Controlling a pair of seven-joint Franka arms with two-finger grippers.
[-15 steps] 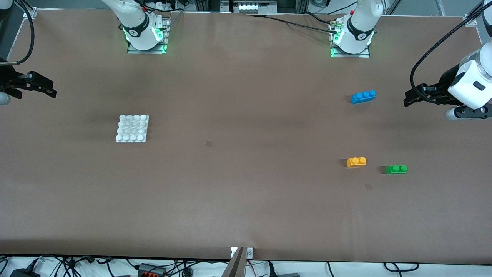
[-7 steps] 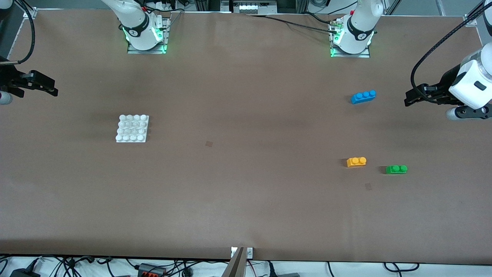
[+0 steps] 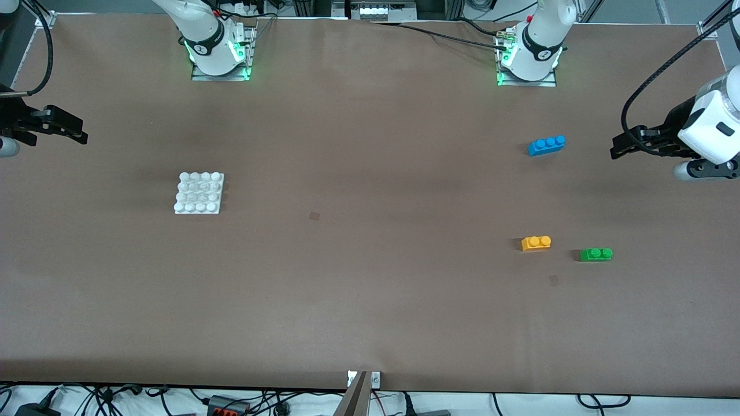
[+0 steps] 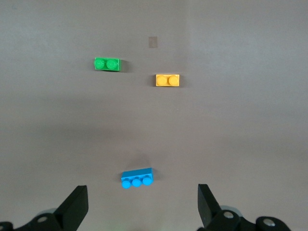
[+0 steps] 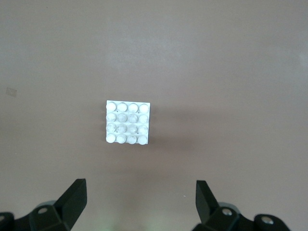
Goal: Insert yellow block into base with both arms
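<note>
Lying flat, two-studded yellow block [image 3: 536, 243]

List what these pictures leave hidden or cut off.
- Front view: right hand cut by the picture's edge, its arm out of frame.
- Front view: left hand dark, fingers merge.
- Wrist views: only fingertips show.
- Undersides of yellow block and base hidden.
</note>
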